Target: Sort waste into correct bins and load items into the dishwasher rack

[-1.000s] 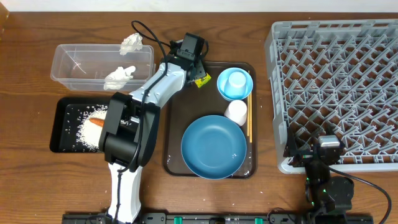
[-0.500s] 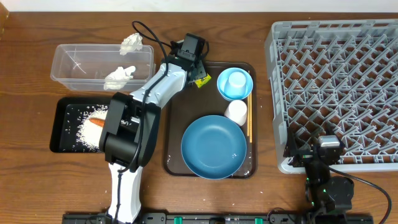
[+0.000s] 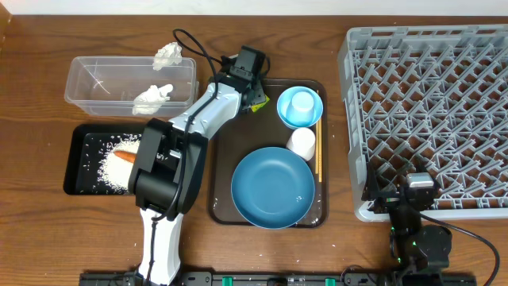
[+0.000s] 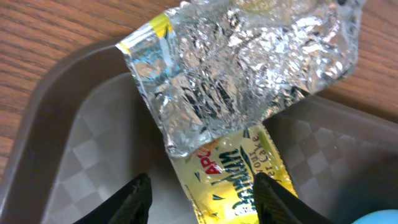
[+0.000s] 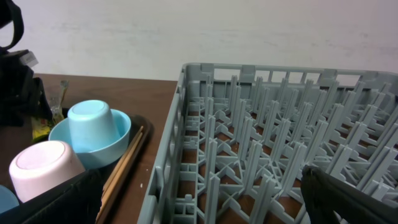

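Note:
The silver foil wrapper (image 4: 249, 68) lies over the back left rim of the brown serving tray (image 3: 222, 183), its yellow printed end (image 4: 239, 174) pointing into the tray. My left gripper (image 4: 202, 186) straddles that yellow end with the jaws still apart; in the overhead view the left gripper (image 3: 254, 89) covers most of the wrapper. A carrot (image 3: 123, 155) and rice (image 3: 107, 168) lie in the black tray (image 3: 75, 159). One tissue (image 3: 152, 97) lies in the clear tub (image 3: 83, 79). My right gripper (image 5: 205, 208) stands open at the grey rack's (image 3: 429, 103) near left corner.
On the brown tray are a large blue plate (image 3: 272, 187), a small blue bowl (image 3: 300, 107) with an upturned light blue cup inside, a white cup (image 3: 301, 141) and chopsticks (image 3: 318, 155). Another tissue (image 3: 167, 54) rests at the tub's back right rim.
My left gripper has shifted slightly right over the wrapper and its jaws have narrowed. The right arm has not moved.

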You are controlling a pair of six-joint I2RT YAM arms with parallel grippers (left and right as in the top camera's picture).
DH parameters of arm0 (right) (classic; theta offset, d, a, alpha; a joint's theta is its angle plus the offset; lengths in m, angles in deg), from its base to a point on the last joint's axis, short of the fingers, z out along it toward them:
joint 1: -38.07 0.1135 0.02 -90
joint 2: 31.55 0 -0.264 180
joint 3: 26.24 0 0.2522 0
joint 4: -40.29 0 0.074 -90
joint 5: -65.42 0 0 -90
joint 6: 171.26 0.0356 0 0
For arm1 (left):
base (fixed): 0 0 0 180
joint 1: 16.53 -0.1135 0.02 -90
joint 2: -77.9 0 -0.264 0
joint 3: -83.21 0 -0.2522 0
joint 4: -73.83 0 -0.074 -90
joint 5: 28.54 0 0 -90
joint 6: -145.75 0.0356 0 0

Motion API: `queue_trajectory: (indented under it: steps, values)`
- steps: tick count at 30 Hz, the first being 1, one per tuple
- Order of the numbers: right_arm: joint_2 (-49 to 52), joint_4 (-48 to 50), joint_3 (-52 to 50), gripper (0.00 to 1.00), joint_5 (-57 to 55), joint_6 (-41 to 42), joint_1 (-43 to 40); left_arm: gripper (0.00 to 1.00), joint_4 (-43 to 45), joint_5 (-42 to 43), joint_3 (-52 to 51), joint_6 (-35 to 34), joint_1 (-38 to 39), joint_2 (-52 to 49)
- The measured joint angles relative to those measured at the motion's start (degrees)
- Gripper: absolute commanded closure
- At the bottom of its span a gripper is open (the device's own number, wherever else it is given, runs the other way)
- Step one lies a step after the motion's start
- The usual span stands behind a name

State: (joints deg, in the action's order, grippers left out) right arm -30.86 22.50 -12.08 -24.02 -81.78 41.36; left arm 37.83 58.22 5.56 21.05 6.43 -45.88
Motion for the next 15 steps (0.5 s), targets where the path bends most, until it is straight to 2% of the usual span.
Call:
queue_trajectory:
  steps: [13,15]
  values:
    - [0.00,0.00,0.00,0.01,0.00,0.00,0.00,0.53,0.15,0.09,-1.92,-0.02,0.13,0.00]
    - [0.00,-0.02,0.00,0.01,0.00,0.00,0.00,0.62,0.28,0.11,-2.01,-0.13,0.13,0.00]
